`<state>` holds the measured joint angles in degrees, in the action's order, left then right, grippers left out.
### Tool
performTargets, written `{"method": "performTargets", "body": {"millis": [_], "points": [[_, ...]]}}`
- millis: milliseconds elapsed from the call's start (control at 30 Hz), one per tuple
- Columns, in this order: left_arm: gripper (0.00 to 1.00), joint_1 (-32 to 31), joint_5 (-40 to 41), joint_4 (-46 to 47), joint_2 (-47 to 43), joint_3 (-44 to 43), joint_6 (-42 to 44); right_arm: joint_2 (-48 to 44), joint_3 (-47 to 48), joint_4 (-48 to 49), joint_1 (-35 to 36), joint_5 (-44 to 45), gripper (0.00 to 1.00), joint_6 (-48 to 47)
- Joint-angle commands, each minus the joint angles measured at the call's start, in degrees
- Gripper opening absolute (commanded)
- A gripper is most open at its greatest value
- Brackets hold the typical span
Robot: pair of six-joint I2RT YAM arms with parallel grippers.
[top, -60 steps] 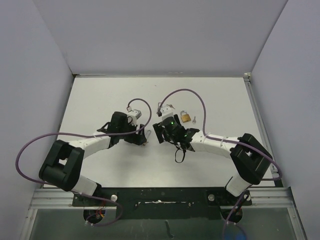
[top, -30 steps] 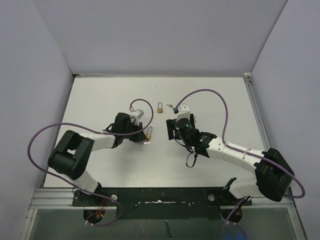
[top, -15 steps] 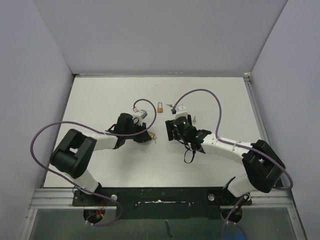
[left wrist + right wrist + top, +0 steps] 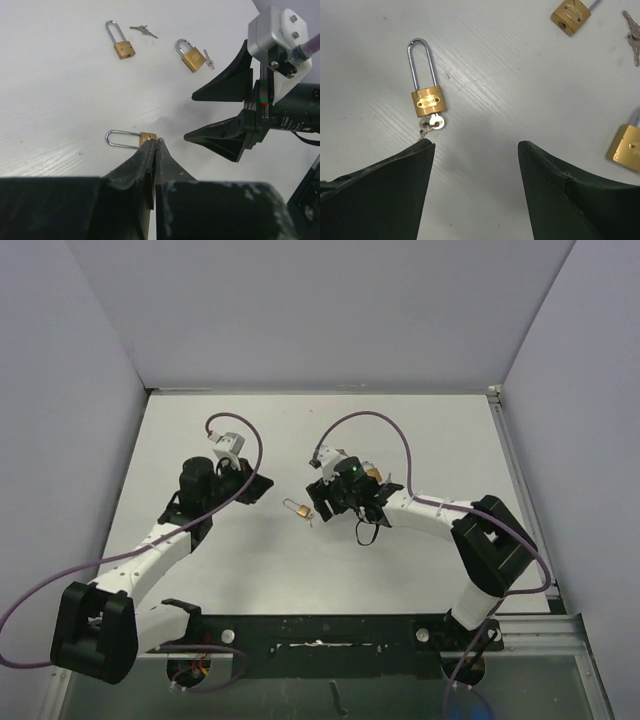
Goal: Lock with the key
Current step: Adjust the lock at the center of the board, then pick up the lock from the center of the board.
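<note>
A brass padlock (image 4: 427,100) with a long shackle lies flat on the white table (image 4: 200,430). Its key (image 4: 433,122) is in the keyhole, with a ring hanging from it. My right gripper (image 4: 475,142) is open just short of the key, its left fingertip (image 4: 422,146) almost at the ring. From above, the padlock (image 4: 297,509) lies between the two arms, with the right gripper (image 4: 318,502) next to it. My left gripper (image 4: 156,140) is shut on nothing. It (image 4: 255,487) sits a little left of the padlock (image 4: 127,139).
Two more brass padlocks (image 4: 120,41) (image 4: 190,55) lie farther back on the table, each with a loose key (image 4: 144,31) (image 4: 209,60) beside it. The right arm hides most of them from above. Purple cables loop over both arms.
My left gripper has shut and risen away from the padlock. The padlock lies on the table. The right gripper has shifted left toward it, staying open.
</note>
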<state>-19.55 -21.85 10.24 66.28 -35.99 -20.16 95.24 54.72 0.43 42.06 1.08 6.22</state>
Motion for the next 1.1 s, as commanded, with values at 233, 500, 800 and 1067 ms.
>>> {"method": "performTargets", "body": {"millis": [233,500,800,1067], "points": [[0.00,13.4,-28.2,23.9,9.9,5.2,-22.8,5.4,7.3,3.4,1.9,-14.3,0.69,-8.2],[0.00,13.4,-25.3,21.0,4.6,6.0,-20.1,8.5,8.2,4.0,2.0,-15.9,0.69,-8.8],[0.00,13.3,-24.0,14.5,-2.5,4.7,-18.1,12.1,9.4,5.1,0.6,-18.2,0.69,-8.8],[0.00,13.4,-23.9,13.7,-3.9,4.3,-18.1,13.6,9.2,5.7,-0.7,-20.4,0.68,-7.9]]}}
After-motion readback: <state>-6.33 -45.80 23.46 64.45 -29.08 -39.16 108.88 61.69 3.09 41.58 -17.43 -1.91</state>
